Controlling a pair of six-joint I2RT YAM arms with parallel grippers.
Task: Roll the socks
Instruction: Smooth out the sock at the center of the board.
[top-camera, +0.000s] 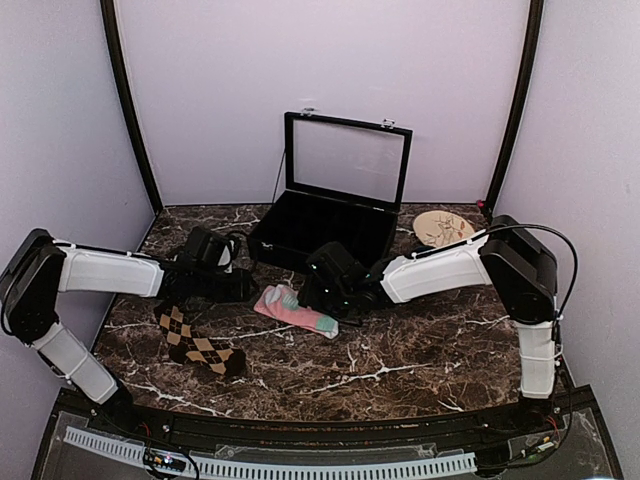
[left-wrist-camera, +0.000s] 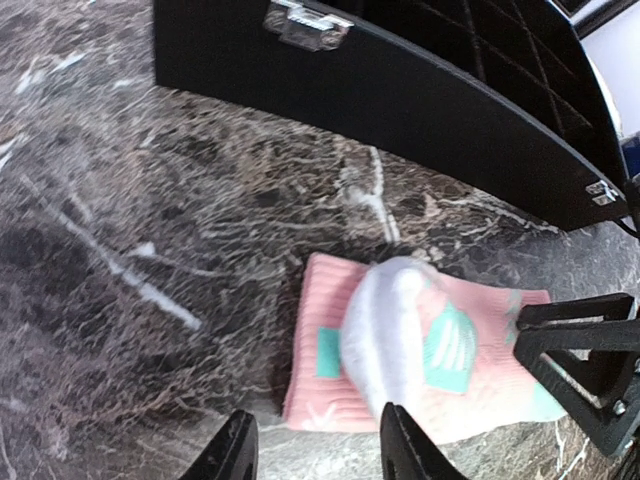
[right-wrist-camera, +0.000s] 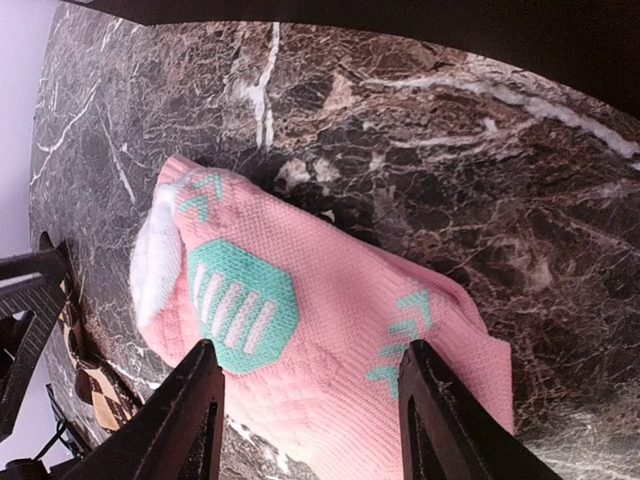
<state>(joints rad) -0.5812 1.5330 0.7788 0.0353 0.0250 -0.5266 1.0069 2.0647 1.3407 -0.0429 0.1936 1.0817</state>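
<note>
Roll pink sock | left gripper open, empty | right gripper open astride sock | you pinch the folded toe end, roll tight.

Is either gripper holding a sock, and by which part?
Nothing looks held. The left gripper is open at the edge of the pink sock; the right gripper stands open over its middle, fabric spreading past both fingers.

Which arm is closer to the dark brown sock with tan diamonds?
Left. The left end effector sits just behind the dark brown fabric sock with tan argyle diamonds; the right end effector is farther off, beyond the pink fabric sock.
</note>
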